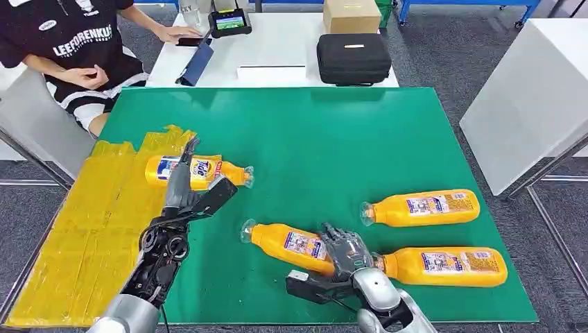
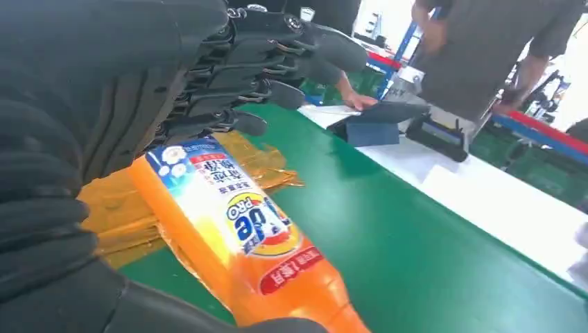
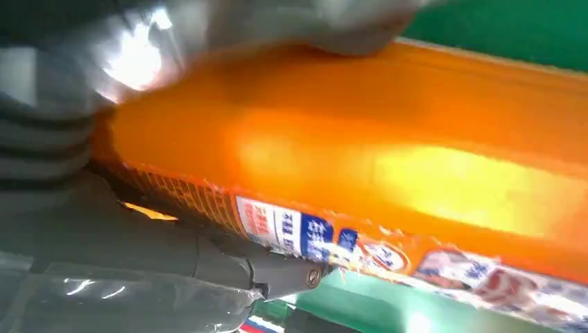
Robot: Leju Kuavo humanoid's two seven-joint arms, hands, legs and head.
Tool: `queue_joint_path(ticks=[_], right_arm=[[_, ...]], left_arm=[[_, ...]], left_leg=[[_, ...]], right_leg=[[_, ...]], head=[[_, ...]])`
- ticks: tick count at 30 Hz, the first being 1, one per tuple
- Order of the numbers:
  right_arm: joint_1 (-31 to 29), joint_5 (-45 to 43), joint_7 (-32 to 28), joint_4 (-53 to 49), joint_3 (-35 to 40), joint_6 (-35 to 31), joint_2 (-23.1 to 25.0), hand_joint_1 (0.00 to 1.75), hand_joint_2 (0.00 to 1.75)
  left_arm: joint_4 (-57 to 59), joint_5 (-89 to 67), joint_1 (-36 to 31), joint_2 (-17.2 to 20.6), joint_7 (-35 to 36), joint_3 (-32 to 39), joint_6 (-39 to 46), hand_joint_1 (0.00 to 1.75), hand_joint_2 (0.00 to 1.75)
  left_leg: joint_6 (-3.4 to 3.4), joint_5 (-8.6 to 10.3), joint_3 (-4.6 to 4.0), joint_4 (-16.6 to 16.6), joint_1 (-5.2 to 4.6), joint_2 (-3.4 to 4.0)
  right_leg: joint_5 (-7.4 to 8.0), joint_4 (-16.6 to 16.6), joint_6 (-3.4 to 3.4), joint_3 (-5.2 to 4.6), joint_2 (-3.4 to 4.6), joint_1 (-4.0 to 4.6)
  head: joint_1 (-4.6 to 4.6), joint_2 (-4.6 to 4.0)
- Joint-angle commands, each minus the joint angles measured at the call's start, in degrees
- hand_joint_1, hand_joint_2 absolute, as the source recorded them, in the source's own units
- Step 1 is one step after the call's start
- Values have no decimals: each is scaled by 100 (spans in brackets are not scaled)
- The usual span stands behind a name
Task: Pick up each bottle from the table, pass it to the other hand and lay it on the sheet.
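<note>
A smooth orange bottle [image 1: 288, 244] lies on the green table [image 1: 333, 139], gripped round its thick end by the right hand [image 1: 344, 251]. It looks full, heavy and slippery. The left hand [image 1: 182, 182] is spread, holding nothing, above another bottle [image 1: 201, 171] partly on the yellow sheet [image 1: 90, 222].

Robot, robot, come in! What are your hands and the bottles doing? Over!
Left hand open over the bottle on the sheet. Right hand gripping the next bottle on the table. Nothing in the way.
</note>
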Motion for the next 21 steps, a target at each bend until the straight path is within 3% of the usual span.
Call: queue_joint_path(ticks=[1, 4, 5, 6, 8, 11, 13, 15, 16, 17, 21], right_arm=[[-67, 62, 27, 802, -49, 49, 134, 171, 175], [-8, 107, -27, 800, -181, 10, 220, 175, 175], [11, 131, -43, 777, -204, -38, 226, 166, 175], [33, 145, -60, 741, -301, -187, 259, 175, 175], [52, 168, -100, 657, -388, -308, 274, 175, 175], [146, -53, -226, 311, -731, -826, 370, 175, 175], [268, -556, -476, -86, -1165, -1583, 578, 175, 175], [350, -678, -557, -470, -1380, -1927, 686, 175, 175], [427, -833, -659, -648, -1523, -2161, 771, 159, 175], [495, -1053, -792, -788, -1660, -2474, 842, 155, 175], [597, -1186, -942, -876, -1859, -2886, 863, 173, 175]], left_arm=[[-11, 10, -67, 19, 21, -213, -45, 0, 175], [-134, 31, -14, 30, 35, -271, -14, 0, 175], [-215, 64, 34, 30, 27, -282, -14, 0, 175], [-336, 133, 112, 28, 3, -293, -24, 0, 175], [-480, 215, 207, 21, -23, -306, -55, 0, 175], [-996, 1207, 473, -98, -406, -206, -702, 0, 175], [-1518, 2552, 728, -228, -673, -108, -1624, 0, 175], [-1779, 3001, 838, -245, -578, -213, -1874, 0, 175], [-1885, 3391, 850, -263, -539, -260, -2126, 0, 175], [-1990, 3717, 861, -266, -545, -319, -2332, 0, 175], [-2324, 4197, 962, -157, -617, -680, -2735, 0, 175]], left_leg=[[-26, -2, 19, -3, 12, -8], [-32, -2, 24, 0, 17, -9], [-37, -2, 26, 0, 18, -10], [-33, -3, 28, 0, 18, -13], [-25, -3, 38, -5, 12, -10], [-25, -5, 40, -3, 11, -2], [-19, -4, 31, 2, 7, -6], [-24, -10, 24, 11, 10, -6], [-16, -5, 18, 7, 4, -10], [-21, -9, 9, 13, 6, -12], [-25, -13, 0, 11, 9, -15]], right_leg=[[-2, -10, -2, 26, -20, 11], [0, -13, -2, 35, -26, 17], [-1, -13, -2, 37, -29, 17], [-1, -13, -2, 39, -30, 17], [-3, -13, -1, 47, -22, 13], [-3, -10, -1, 47, -16, 11], [-4, -3, 1, 38, -18, 6], [-9, 3, 1, 34, -20, 10], [-5, 4, 1, 26, -16, 4], [-9, 9, 2, 21, -20, 5], [-15, 6, 1, 12, -30, 9]], head=[[-2, 0], [0, 0], [-2, 0], [2, 0], [0, 0], [-2, 0], [-2, 0], [-2, 0], [2, 0], [2, 0], [0, 0]])
